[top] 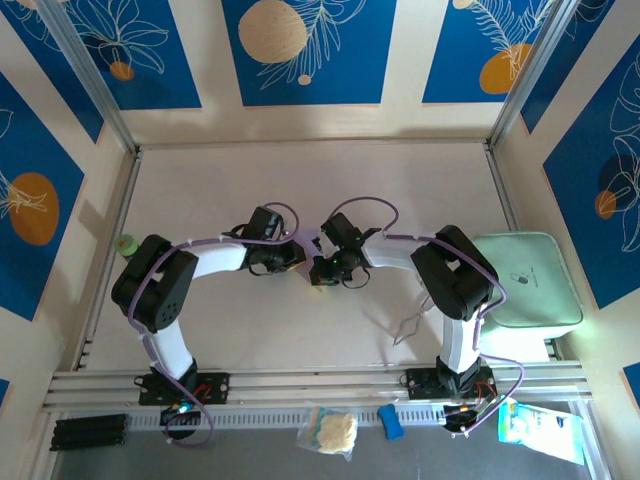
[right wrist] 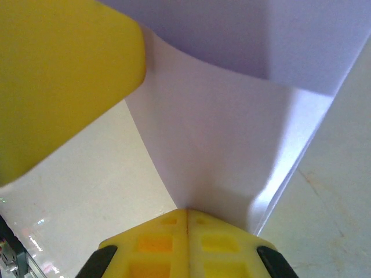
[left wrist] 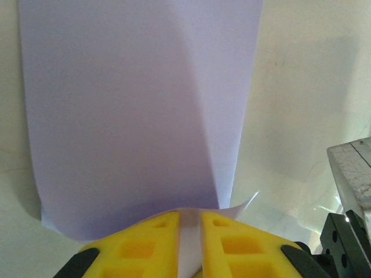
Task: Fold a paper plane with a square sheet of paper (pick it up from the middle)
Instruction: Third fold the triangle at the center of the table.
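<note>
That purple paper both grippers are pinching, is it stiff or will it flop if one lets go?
Probably floppy: the paper curls where the right gripper pinches it. Likely light and easy to tear: its edge looks thin in the left gripper. I can't tell if it keeps creases: only a shadow's edge runs down the sheet.

Bright, even light fills the top view; the arms (top: 160,290) cast only soft, faint shadows on the pale table (top: 300,340), and the rails (top: 320,378) bow slightly near the picture's edge. In the wrist views the sheet of paper (left wrist: 139,116) shades gently from pale to darker lavender, the close left fingers (left wrist: 145,249) blur, and glare streaks the table
</note>
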Robot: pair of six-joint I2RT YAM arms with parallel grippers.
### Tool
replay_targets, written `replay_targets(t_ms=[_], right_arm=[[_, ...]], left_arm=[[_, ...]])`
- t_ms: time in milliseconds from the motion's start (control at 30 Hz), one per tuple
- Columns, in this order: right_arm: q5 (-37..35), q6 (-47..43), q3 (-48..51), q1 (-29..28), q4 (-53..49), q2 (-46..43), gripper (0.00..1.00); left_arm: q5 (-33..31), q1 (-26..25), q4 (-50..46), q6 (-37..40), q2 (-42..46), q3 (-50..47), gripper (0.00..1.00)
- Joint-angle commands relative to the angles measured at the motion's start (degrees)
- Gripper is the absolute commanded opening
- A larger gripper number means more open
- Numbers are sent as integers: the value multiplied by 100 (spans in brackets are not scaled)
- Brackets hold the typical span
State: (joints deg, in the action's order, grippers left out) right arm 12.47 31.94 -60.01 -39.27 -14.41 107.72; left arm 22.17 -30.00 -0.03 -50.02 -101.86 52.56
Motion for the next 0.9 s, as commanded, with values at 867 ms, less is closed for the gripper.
replay_targets(t_ms=[867], right_arm=[[-281,-187,51,59,-835,425,4]], left_arm=[[-495,996,-985,1400,-140,474,17]])
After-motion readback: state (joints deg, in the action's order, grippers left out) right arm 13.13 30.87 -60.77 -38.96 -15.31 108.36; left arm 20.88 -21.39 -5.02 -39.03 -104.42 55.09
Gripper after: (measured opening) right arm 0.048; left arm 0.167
